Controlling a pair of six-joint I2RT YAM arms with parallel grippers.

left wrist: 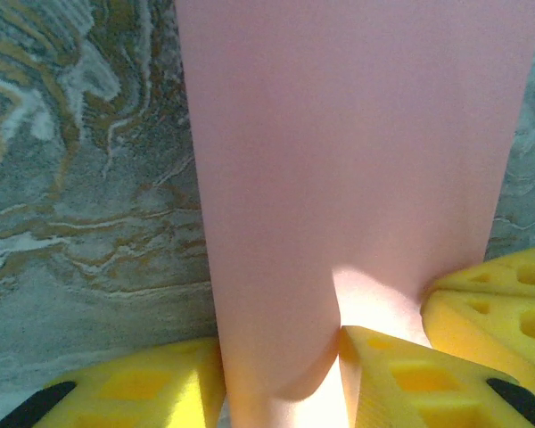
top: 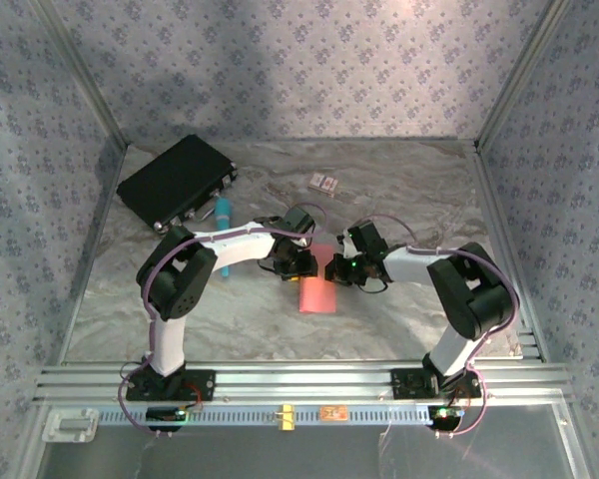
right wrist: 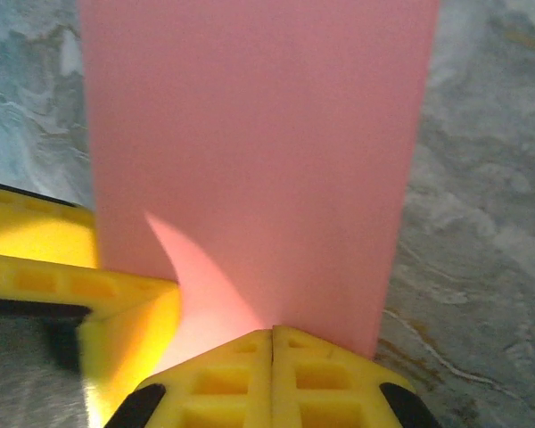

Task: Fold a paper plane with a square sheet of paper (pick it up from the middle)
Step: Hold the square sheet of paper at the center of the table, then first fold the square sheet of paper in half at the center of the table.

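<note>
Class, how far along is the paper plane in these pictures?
Done: the sheet looks folded into a narrow strip. In hand: right pincer shut on top of it, left pincer straddling its left edge. Left: no point or wings show yet, so most folds remain.

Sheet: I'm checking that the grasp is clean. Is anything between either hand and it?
Nothing visible does. The right hand is shut on top of the sheet. The left hand has its fingers on both sides of the sheet's left edge. The two hands sit close together near the middle of the sheet.
</note>
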